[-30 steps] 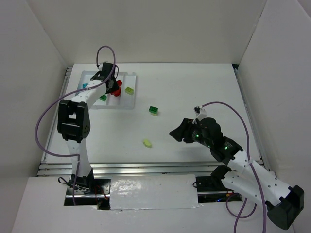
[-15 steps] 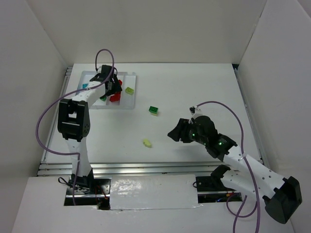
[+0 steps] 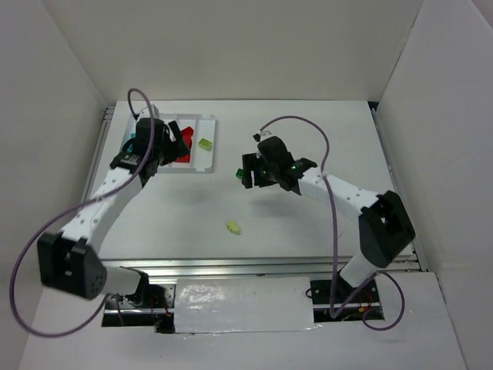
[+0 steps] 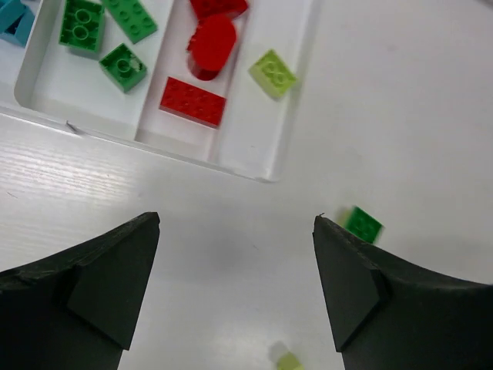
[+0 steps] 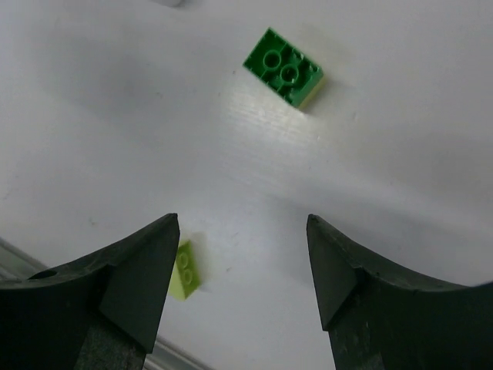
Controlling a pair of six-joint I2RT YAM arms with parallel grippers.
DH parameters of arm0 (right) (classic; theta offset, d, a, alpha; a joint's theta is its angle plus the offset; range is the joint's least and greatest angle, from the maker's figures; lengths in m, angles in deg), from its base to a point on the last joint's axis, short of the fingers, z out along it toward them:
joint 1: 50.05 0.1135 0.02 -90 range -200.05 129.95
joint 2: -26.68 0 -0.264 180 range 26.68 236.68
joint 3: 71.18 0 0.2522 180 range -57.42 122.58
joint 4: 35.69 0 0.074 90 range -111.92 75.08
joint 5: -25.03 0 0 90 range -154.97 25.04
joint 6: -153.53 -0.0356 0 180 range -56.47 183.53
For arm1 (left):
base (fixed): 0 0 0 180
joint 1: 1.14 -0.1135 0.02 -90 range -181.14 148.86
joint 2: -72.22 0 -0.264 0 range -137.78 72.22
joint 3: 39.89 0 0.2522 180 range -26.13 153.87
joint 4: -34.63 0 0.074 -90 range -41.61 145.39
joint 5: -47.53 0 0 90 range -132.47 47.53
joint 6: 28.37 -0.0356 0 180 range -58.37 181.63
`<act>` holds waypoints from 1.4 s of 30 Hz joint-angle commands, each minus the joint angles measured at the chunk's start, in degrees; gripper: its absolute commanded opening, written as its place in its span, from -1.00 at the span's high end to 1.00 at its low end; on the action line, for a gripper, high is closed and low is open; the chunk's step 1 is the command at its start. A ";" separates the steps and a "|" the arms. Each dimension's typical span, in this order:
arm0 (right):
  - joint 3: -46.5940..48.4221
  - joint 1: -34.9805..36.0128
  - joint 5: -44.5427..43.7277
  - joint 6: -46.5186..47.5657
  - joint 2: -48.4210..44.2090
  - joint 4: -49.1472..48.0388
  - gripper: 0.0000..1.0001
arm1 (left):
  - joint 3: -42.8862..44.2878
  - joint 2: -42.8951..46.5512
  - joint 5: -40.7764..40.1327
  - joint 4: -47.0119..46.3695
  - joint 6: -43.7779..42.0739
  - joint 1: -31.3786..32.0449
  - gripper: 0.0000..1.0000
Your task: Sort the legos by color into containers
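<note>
The white tray (image 3: pixel 209 159) (image 4: pixel 262 173) lies at the far left, its compartments side by side. In the left wrist view they hold teal bricks (image 4: pixel 11 19), green bricks (image 4: pixel 81 23), red bricks (image 4: pixel 192 102) and one yellow-green brick (image 4: pixel 273 73) (image 3: pixel 204 143). My left gripper (image 3: pixel 176 142) (image 4: pixel 237 223) hovers open over the tray's near edge, with nothing between its fingers. A green brick (image 3: pixel 243 176) (image 5: pixel 283 68) (image 4: pixel 362 224) lies on the table mid-field. My right gripper (image 3: pixel 251 171) (image 5: pixel 243 220) hangs open and empty just above it. Another yellow-green brick (image 3: pixel 233 227) (image 5: pixel 183 270) (image 4: pixel 286 358) rests nearer the front.
White walls close in the table on the left, back and right. A metal rail (image 3: pixel 254 266) runs along the near edge. Purple cables (image 3: pixel 296 123) loop above both arms.
My left gripper opened, left a red brick in the tray and drew back toward the tray's near edge. My right arm swung from the near right to above the green brick, jaws wider.
</note>
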 commanded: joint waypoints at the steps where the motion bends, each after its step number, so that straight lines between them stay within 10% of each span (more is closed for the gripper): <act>1: 9.57 0.30 -5.69 12.21 8.44 4.34 -0.48 | -6.17 11.55 1.34 -1.39 2.22 1.72 -0.87; 10: 28.65 0.03 -10.28 22.33 29.54 13.30 -0.44 | -16.20 33.63 13.11 3.17 -2.69 4.01 -0.96; 28: 36.83 -0.06 -0.60 36.22 38.43 14.54 -0.39 | -22.09 36.28 26.48 -0.16 -5.95 4.10 -0.97; 36: 35.17 0.21 0.19 32.03 35.38 11.91 0.84 | -22.62 36.45 26.74 -0.51 -5.95 4.01 -0.97; 42: 18.41 0.12 -2.01 15.80 18.71 0.14 1.00 | -23.41 36.02 28.23 -2.53 -5.51 4.10 -0.98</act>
